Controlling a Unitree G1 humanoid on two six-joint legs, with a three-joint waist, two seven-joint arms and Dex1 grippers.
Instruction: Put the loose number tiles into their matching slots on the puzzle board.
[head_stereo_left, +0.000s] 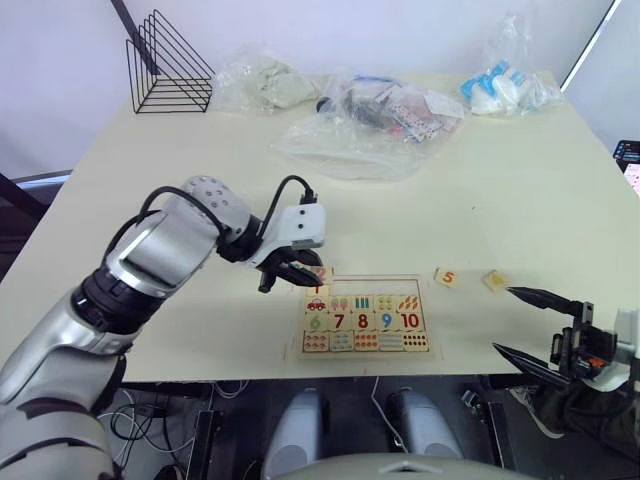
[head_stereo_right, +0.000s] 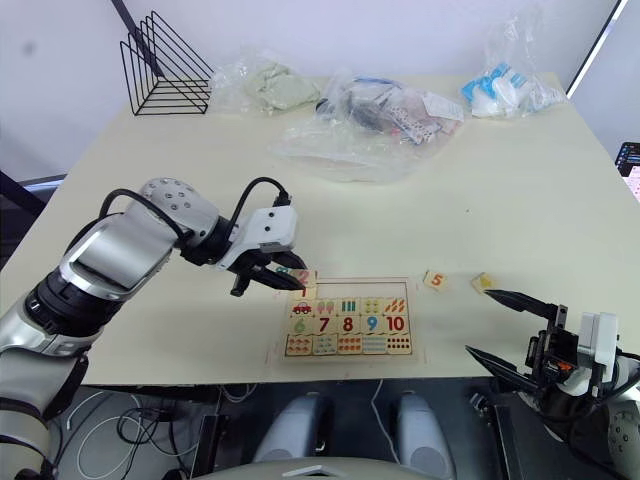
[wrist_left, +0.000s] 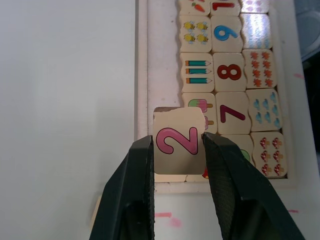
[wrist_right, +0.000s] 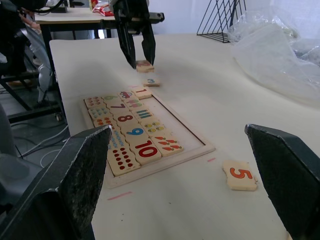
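The puzzle board (head_stereo_left: 366, 322) lay flat near the front edge of the table (head_stereo_left: 520, 200), its thin rim enclosing rows of picture tiles, the numerals 6 to 10, and dot tiles along the near side. The far row of slots (wrist_right: 170, 112) was mostly bare wood, with the 1 tile (wrist_right: 143, 93) sitting at its left end.

The left gripper (wrist_left: 178, 150) hovered over the board's far left corner, its two black fingers clamped on the 2 tile (wrist_left: 178, 141), which carried a pink numeral. The tile was held above the board, overlapping the edge of the picture row below it. A 3 tile (wrist_right: 151, 82) lay loose on the table just outside the board's left end.

The right gripper (head_stereo_left: 520, 322) was low at the near right edge of the table, its fingers spread wide apart and holding nothing. The 5 tile (head_stereo_left: 447, 277) lay on the table just right of the board, and another tile (head_stereo_left: 494, 281) lay a little further right, its face too small to read.

Along the far edge lay several clear plastic bags (head_stereo_left: 375, 115) with assorted small items inside, and a black wire rack (head_stereo_left: 168, 65) stood at the far left corner.
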